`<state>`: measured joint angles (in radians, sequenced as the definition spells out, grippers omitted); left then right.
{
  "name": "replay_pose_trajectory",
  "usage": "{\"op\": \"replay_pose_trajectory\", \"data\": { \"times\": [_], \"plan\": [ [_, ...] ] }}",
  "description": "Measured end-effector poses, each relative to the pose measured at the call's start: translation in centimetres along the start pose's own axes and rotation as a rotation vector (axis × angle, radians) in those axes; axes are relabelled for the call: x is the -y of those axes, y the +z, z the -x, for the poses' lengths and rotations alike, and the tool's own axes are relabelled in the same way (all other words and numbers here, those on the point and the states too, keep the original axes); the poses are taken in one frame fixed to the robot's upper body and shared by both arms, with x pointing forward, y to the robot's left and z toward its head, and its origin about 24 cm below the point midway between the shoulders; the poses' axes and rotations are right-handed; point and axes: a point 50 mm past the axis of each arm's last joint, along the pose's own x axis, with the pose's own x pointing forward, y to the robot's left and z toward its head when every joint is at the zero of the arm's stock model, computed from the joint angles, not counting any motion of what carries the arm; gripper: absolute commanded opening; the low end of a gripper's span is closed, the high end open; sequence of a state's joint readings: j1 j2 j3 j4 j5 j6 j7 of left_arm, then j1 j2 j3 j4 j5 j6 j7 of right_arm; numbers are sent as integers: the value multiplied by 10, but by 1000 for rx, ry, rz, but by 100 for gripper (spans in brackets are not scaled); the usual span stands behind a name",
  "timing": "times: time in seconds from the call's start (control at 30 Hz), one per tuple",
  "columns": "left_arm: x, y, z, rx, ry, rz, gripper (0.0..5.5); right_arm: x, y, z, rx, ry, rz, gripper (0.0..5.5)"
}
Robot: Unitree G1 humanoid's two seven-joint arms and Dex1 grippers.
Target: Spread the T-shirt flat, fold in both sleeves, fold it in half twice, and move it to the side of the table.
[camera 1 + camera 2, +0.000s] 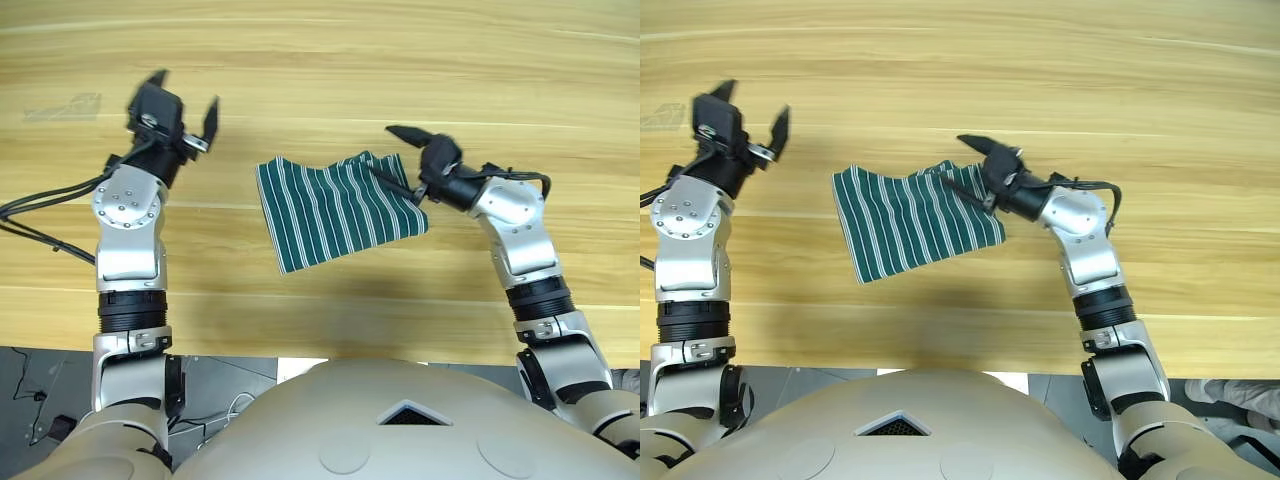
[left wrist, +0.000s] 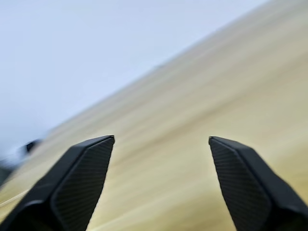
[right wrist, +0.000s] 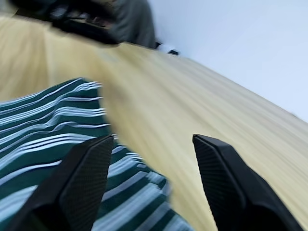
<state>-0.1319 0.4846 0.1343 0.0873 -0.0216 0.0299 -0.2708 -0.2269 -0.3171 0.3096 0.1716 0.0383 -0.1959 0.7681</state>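
On the table (image 1: 400,60), folded T-shirt (image 1: 338,208) runs left-right; left fingers (image 1: 210,118) gape wide, right fingers (image 1: 405,132) part open.

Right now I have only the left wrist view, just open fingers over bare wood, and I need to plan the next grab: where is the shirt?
Observer: The shirt lies on the table to the right of the left gripper, apart from it, between the two arms.
Operator: Is it folded yet?
Observer: Yes, it is a small folded packet, not spread flat.
Operator: And the right gripper?
Observer: The right gripper is open at the shirt's far right corner, one finger over the cloth, the other over bare wood.
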Motion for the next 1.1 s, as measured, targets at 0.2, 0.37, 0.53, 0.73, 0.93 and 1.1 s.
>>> {"op": "replay_pose_trajectory", "data": {
  "times": [0.2,0.37,0.53,0.73,0.93,1.1],
  "plan": [
    [-2,26,7,115,99,24,366,-9,3,-39,-59,226,201,303],
    [14,36,9,160,66,60,366,-11,-10,-63,-133,309,299,303],
    [15,38,9,191,69,48,366,13,-23,-76,-250,219,445,303],
    [16,37,8,205,72,54,366,77,-52,-28,-535,-110,455,303],
    [40,38,9,215,161,150,366,117,-100,150,-803,-886,16,303],
    [76,37,6,205,152,154,366,99,-110,229,-831,-1320,-113,303]
  ]
}}
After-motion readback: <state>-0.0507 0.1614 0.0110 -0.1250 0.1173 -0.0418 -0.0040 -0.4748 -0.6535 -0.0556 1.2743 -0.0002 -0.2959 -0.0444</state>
